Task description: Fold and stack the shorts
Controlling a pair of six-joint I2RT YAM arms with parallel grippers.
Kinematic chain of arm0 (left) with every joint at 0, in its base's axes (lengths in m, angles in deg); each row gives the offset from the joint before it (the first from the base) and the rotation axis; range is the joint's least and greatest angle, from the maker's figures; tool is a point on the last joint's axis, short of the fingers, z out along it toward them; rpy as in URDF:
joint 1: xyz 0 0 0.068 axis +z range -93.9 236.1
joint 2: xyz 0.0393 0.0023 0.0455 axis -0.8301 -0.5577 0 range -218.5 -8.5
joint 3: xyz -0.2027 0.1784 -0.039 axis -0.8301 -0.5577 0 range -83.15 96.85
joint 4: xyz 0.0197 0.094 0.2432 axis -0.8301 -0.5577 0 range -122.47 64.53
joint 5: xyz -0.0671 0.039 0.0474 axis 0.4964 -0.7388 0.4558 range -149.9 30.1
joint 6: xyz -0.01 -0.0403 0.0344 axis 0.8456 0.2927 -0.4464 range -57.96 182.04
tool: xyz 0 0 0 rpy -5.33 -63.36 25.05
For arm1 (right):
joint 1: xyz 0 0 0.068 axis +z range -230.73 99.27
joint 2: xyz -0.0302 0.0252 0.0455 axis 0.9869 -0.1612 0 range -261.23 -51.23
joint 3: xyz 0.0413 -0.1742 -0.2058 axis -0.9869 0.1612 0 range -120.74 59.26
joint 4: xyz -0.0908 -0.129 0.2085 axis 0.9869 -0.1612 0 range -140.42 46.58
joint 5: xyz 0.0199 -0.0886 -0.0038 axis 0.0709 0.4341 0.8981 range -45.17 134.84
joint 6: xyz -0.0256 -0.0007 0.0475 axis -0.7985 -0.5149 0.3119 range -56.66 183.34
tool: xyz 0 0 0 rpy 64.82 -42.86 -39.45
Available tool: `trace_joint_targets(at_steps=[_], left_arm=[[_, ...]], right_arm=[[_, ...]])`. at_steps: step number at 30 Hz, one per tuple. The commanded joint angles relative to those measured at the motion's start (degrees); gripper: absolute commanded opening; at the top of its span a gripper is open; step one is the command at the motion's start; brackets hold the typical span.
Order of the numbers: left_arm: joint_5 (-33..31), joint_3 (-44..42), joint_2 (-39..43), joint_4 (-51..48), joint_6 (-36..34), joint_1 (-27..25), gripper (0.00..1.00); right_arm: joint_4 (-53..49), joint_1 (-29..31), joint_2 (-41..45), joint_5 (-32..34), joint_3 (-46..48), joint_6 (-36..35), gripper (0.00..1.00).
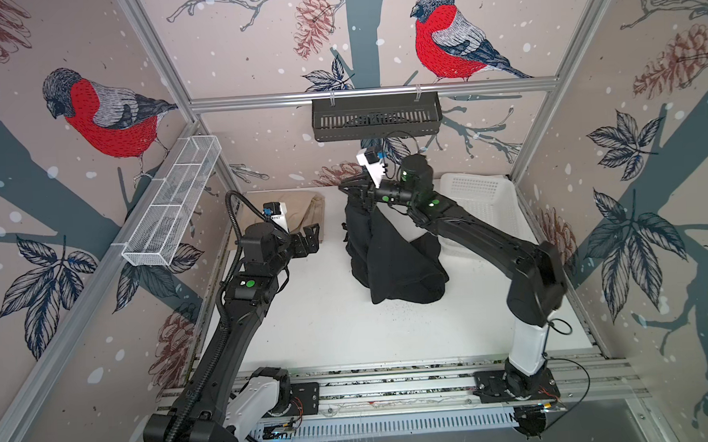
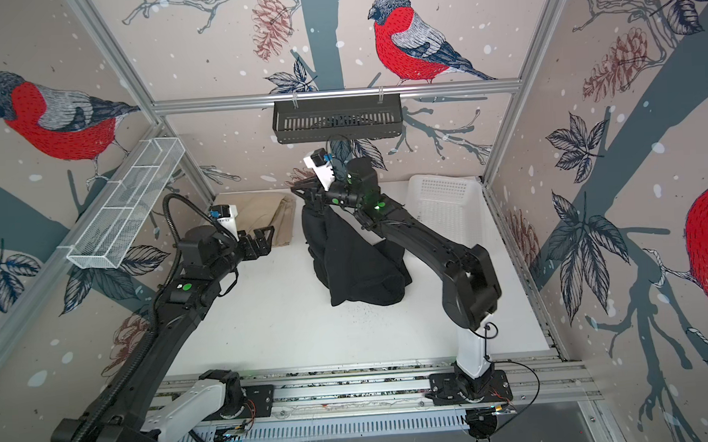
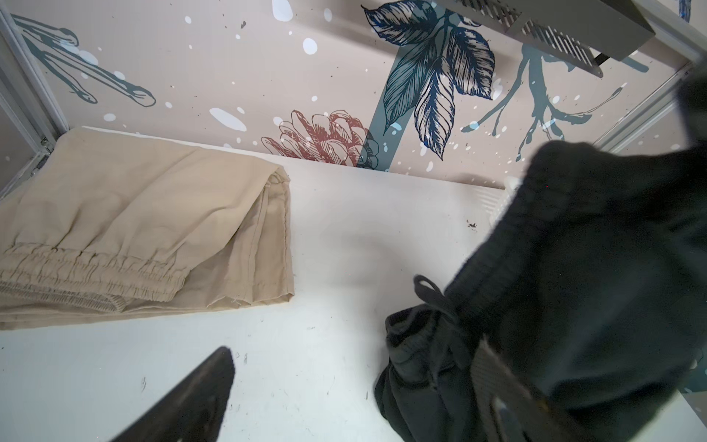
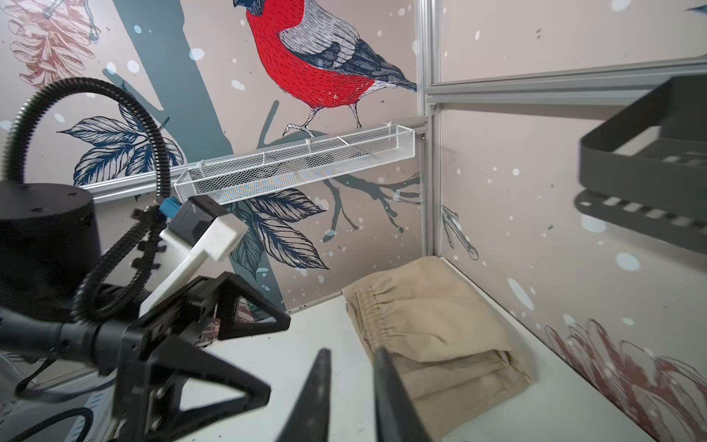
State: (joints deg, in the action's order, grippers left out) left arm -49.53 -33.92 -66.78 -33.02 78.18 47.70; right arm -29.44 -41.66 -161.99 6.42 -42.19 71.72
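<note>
The beige shorts [image 1: 302, 210] [image 2: 268, 212] lie folded at the back left corner, their gathered waistband showing in the left wrist view [image 3: 134, 214] and the right wrist view [image 4: 432, 329]. The black shorts [image 1: 392, 265] [image 2: 359, 267] [image 3: 593, 268] hang from my right gripper over mid-table, their top edge drawn up just under it. In its wrist view the right gripper [image 4: 352, 352] has its jaws apart, with only bare table in the gap. My left gripper [image 1: 312, 241] [image 2: 264, 241] [image 3: 352, 379] hangs wide open and empty between the two pairs.
A white perforated basket [image 1: 480, 198] [image 2: 447, 200] sits at the back right behind the right forearm. A black slotted basket [image 1: 376, 117] hangs on the back rail above the right gripper. A white mesh tray [image 1: 172, 206] hangs on the left wall.
</note>
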Motion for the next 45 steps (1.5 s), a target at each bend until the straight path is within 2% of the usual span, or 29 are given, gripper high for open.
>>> trace_joint_targets(at_steps=[1, 4, 6, 10, 13, 16, 20, 28, 31, 41, 45], left_arm=[[-0.53, -1.25, -0.99, -0.75, 1.72, 0.05, 0.97], [2.76, -3.05, -2.44, 0.88, 3.85, 0.05, 0.97], [3.93, -4.1, -2.47, 2.55, 4.48, 0.05, 0.97], [3.47, -6.63, -2.61, 6.58, 5.92, 0.05, 0.97], [3.0, -7.05, -6.8, 8.29, 8.09, 0.05, 0.97], [6.09, -6.62, -12.63, 11.7, 10.98, 0.05, 0.97], [8.51, -6.1, -19.38, 15.71, 12.6, -0.03, 0.97], [8.81, -5.21, -29.51, 21.38, 11.1, -0.21, 0.97], [10.8, -4.96, -33.38, 24.64, 11.56, -0.3, 0.97], [13.71, -2.56, -43.07, 32.8, 12.25, -1.57, 0.96], [14.74, -0.9, -45.53, 35.19, 12.07, -2.05, 0.88]], right_arm=[[-5.34, 1.23, -2.52, -1.1, -6.47, -3.52, 0.5], [-4.14, -0.45, 0.42, 1.37, -2.57, -1.21, 0.7], [-6.02, -2.34, 3.8, 6.39, 1.74, -0.29, 0.76], [-13.37, -7.25, 9.13, 16.42, 12.56, 3.09, 0.77], [-15.15, -8.5, 12.24, 23.19, 20.71, 4.32, 0.77], [-20.64, -8.29, 11.96, 30.98, 23.08, 4.33, 0.79], [-24.44, -9.01, 10.12, 35.52, 25.29, 6.59, 0.79], [-23.64, -11.93, 8.24, 36.57, 29.87, 9.0, 0.8], [-23.73, -12.94, 8.9, 37.15, 31.34, 8.87, 0.81], [-23.6, -17.52, 17.3, 38.26, 39.65, 7.78, 0.82], [-21.32, -16.98, 22.41, 34.86, 42.18, 4.72, 0.86]])
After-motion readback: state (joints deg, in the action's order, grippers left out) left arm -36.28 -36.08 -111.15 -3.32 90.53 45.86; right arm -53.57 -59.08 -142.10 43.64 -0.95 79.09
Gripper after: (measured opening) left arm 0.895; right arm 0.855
